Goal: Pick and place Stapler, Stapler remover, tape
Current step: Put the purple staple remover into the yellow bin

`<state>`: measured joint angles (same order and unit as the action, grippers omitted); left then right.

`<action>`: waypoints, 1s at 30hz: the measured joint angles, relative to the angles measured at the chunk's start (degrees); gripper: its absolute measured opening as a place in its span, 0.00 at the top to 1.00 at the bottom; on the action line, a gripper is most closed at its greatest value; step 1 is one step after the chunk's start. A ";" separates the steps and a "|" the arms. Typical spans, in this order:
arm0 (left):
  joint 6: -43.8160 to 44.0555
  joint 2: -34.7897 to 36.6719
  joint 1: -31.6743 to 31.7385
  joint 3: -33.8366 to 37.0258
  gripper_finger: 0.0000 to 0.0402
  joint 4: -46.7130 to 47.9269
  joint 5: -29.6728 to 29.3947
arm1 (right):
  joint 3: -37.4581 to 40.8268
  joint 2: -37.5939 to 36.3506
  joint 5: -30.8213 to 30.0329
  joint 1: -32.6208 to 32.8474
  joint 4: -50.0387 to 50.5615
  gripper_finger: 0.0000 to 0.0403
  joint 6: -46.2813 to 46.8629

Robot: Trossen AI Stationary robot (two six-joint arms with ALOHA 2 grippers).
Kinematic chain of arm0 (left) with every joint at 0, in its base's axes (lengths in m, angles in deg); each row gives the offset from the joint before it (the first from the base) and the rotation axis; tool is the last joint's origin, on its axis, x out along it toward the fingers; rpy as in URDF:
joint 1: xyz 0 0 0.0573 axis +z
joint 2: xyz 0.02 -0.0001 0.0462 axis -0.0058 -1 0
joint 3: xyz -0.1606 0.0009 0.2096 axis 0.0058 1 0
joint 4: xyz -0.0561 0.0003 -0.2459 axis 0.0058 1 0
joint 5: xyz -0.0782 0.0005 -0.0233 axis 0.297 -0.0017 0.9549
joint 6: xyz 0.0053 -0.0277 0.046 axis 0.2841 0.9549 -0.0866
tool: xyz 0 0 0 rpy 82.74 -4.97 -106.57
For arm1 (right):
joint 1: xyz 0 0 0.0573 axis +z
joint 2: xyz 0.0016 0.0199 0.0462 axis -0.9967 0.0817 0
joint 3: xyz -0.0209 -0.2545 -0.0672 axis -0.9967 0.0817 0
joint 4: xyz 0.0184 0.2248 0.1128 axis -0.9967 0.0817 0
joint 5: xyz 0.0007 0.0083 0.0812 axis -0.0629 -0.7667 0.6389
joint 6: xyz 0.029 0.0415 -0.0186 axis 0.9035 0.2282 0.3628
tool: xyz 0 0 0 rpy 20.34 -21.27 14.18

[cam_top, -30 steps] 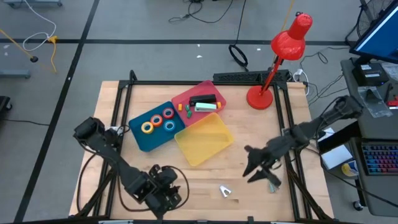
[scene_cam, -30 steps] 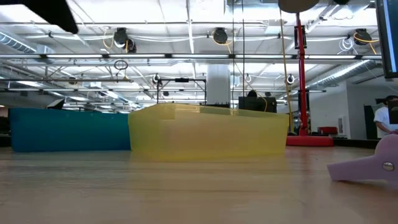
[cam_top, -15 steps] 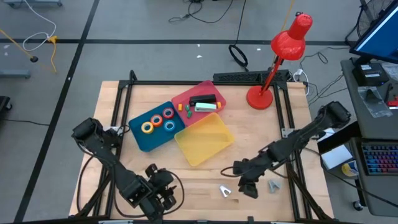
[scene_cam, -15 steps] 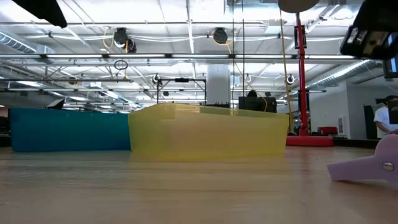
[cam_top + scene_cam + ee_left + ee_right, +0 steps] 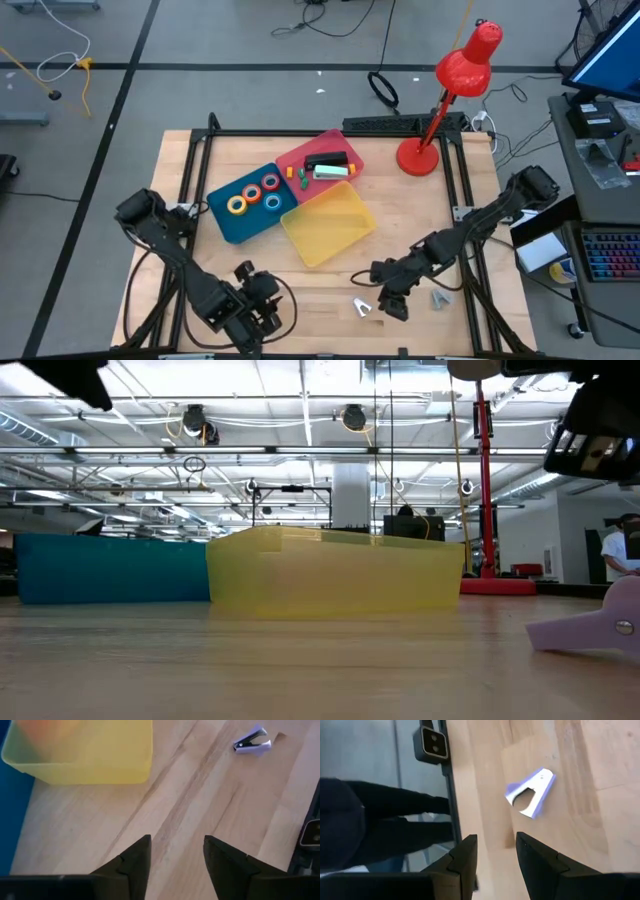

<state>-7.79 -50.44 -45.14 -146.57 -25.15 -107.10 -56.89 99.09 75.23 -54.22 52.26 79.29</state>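
Right fingers (image 5: 495, 857): apart, holding nothing, low over the tabletop's (image 5: 300, 290) front right; over the last second they came down near the remover.
Left fingers (image 5: 175, 852): apart, empty, parked at the front left, drawn back a little.
Meaning: the right arm looks set on the remover, a piece not yet binned.
Yellow bin (image 5: 328, 224): centre, empty.
Blue bin (image 5: 225, 222): four tape rolls (image 5: 255, 195) inside.
Red bin (image 5: 322, 152): stapler (image 5: 326, 160) inside.
Remover (image 5: 531, 793): pale purple, lying flat just ahead of the right fingers, not touching them; well apart from the left fingers.
Next: probably lower, then close on it.
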 joint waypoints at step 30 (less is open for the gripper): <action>-10.05 50.74 -1.62 47.80 0.76 -35.94 -3.78 | 7.27 0.00 -5.77 -3.26 -7.32 0.60 13.10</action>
<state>-17.84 0.30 -46.76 -98.78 -61.10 -110.89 -49.63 99.09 69.46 -57.48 44.94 92.39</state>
